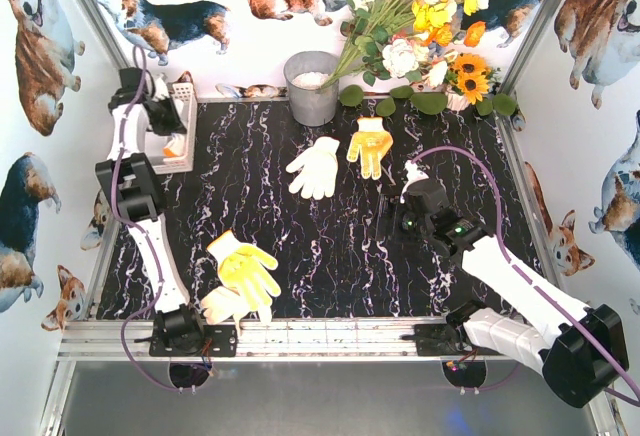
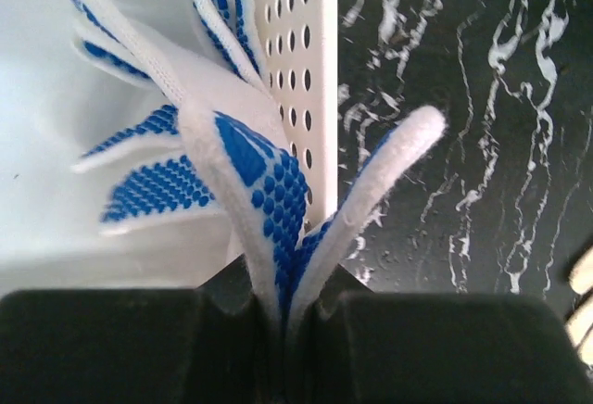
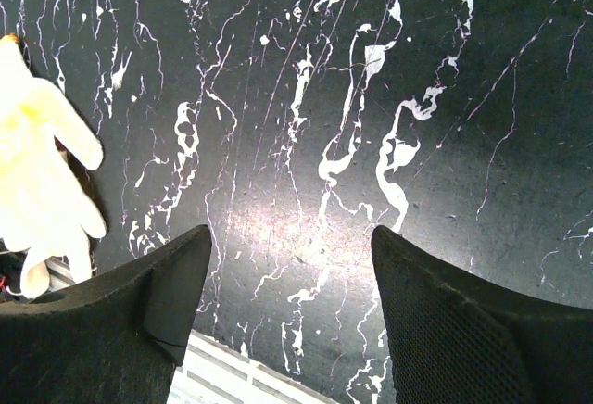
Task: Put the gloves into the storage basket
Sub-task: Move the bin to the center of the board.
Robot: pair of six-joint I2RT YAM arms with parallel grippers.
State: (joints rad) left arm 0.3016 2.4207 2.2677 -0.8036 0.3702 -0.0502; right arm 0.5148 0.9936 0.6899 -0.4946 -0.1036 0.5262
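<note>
- The storage basket (image 1: 185, 128) stands on the tabletop (image 1: 330, 256) at about 10 o'clock in the top view, against the left wall.
- The left arm (image 1: 135, 181) reaches up to it, and the left jaws hang over the basket.
- In the left wrist view the left jaws are pinched tight on a blue-dotted glove (image 2: 232, 163), with its white-edged knit squeezed between them.
- Most of that glove shows against the white inside of the basket (image 2: 56, 219). One white fold sticks out at 2 o'clock, on the tabletop side of the perforated wall (image 2: 306, 70).
- A bit of orange and white (image 1: 175, 144) shows at the basket's near end; it is too small to tell what it is.
- The right arm (image 1: 500, 276) comes in from 4 o'clock. The right jaws stand wide apart above bare marbled tabletop (image 3: 371, 98) and hold nothing.
- A pale glove (image 3: 37, 182) lies at the 9 o'clock edge of the right wrist view, apart from the jaws.
- A white glove (image 1: 315, 166) lies flat near the tabletop's middle, with a yellow-orange glove (image 1: 370, 144) just beside it at 2 o'clock.
- A yellow glove (image 1: 245, 266) lies at 7 o'clock on the tabletop, and a cream glove (image 1: 222, 304) touches it on the near side by the rail.
- A grey bucket (image 1: 312, 86) stands at 12 o'clock, and a bunch of flowers (image 1: 420, 26) leans at 1 o'clock.
</note>
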